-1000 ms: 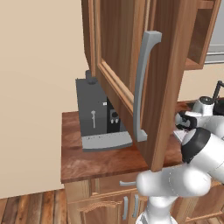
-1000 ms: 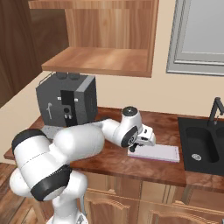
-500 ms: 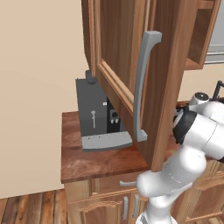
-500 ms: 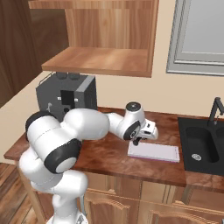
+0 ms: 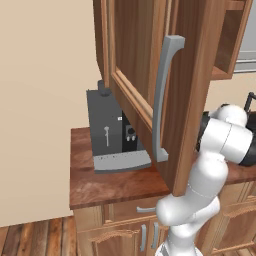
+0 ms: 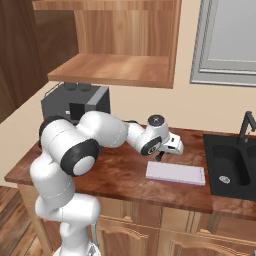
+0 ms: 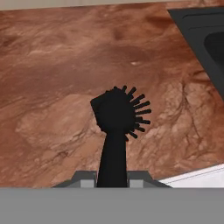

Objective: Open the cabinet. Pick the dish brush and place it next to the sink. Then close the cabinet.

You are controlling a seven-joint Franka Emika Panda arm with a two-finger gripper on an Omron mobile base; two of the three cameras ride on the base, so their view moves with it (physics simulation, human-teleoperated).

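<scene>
So our gripper (image 7: 112, 183) is clamped on the dish brush (image 7: 117, 127): in the hand view the black handle runs up from between the two fingertips, and the bristly round head hangs over the brown countertop (image 7: 65, 87). From the right base view the gripper (image 6: 161, 156) sits low over the counter, just beside a flat pale mat (image 6: 175, 173), with the sink (image 6: 232, 165) off to its right, near but not touching. In the hand view a corner of the sink's dark rim (image 7: 197, 35) pokes in at the upper right, so we're heading the right way.

Where we are, by our reckoning: the cabinet (image 5: 170, 90) is open, its door swung out toward us with the long grey handle (image 5: 162, 100) facing the left base camera, and the shelf inside looks bare. The brush is picked and in transit. Still to do: put it down on the counter next to the sink, let go, then go back and swing that door shut. The coffee machine (image 5: 112, 130) sits under the cabinet, well out of the way.
</scene>
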